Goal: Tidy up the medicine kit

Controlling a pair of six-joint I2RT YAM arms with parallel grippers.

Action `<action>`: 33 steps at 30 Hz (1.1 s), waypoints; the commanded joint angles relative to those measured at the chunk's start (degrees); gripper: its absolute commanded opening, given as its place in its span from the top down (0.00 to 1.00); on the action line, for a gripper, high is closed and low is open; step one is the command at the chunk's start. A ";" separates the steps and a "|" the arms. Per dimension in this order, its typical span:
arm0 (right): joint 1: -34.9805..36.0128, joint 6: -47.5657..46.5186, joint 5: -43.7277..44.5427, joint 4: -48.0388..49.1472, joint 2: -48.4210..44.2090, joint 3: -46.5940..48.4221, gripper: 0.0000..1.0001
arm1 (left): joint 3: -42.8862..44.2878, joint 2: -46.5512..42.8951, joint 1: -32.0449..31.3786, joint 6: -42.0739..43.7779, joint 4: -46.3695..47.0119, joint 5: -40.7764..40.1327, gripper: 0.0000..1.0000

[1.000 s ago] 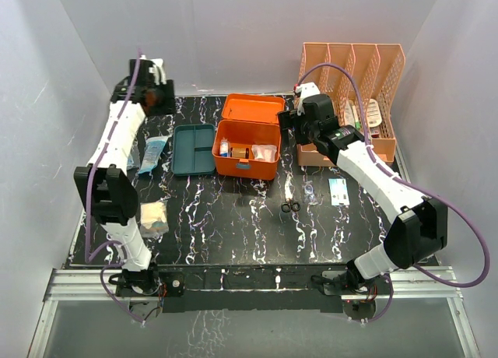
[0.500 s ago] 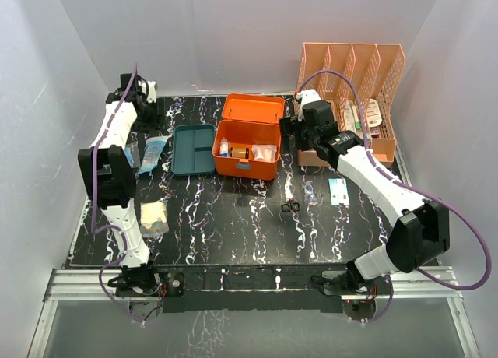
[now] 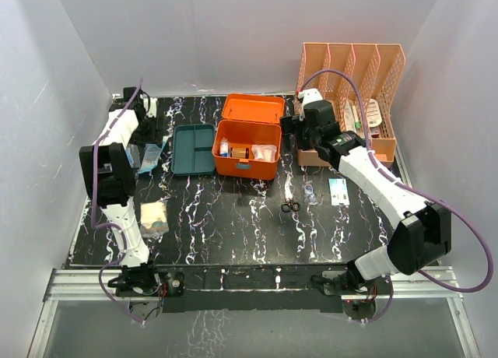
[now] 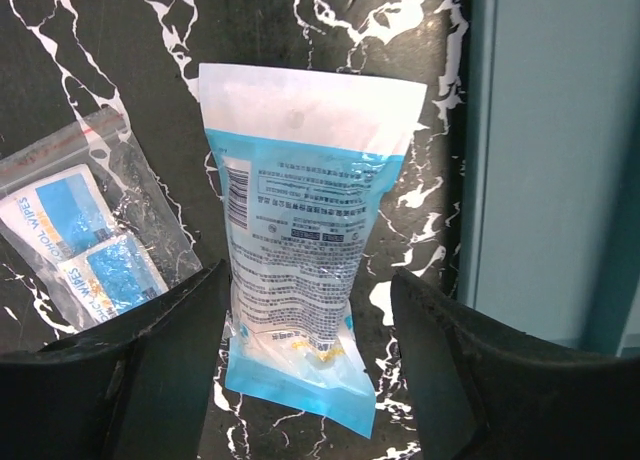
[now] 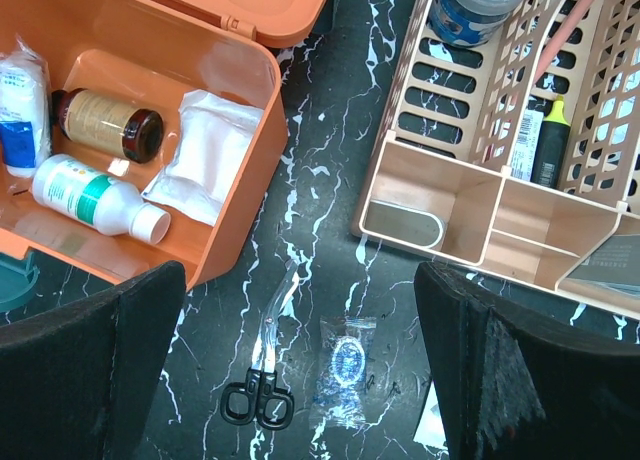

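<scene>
The medicine kit point(image 3: 247, 157) is an orange box with its lid point(image 3: 253, 107) open; it shows in the right wrist view point(image 5: 215, 255) holding a brown bottle point(image 5: 105, 120), a white bottle point(image 5: 95, 195) and a white gauze pack point(image 5: 205, 155). Its teal tray point(image 3: 194, 149) lies on the table to its left. My left gripper point(image 3: 145, 149) is open, its fingers either side of the near end of a blue-and-white pouch point(image 4: 305, 230) lying flat. My right gripper point(image 3: 293, 138) is open and empty, above scissors point(image 5: 262, 370) and a clear packet point(image 5: 345, 365).
A zip bag of wipes point(image 4: 85, 240) lies left of the pouch, the teal tray point(image 4: 550, 160) to its right. The peach slatted organizer point(image 3: 350, 101) stands at the back right. A card packet point(image 3: 338, 191) and a gauze pack point(image 3: 153, 216) lie on the table.
My left wrist has swung from the back left corner forward and down over the blue-and-white pouch. The right arm has shifted only slightly.
</scene>
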 commanded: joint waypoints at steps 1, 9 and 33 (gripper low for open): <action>0.38 0.62 0.85 2.45 -2.37 -0.32 0.02 | -1.78 0.87 0.59 1.91 1.21 -2.26 0.36; 0.36 0.53 1.25 2.69 -2.32 -0.86 0.02 | -2.34 3.85 0.59 1.85 1.05 -1.49 0.49; 0.31 0.99 5.29 4.47 -1.06 -0.35 0.02 | 36.22 5.70 -4.51 -5.15 -24.14 6.19 0.89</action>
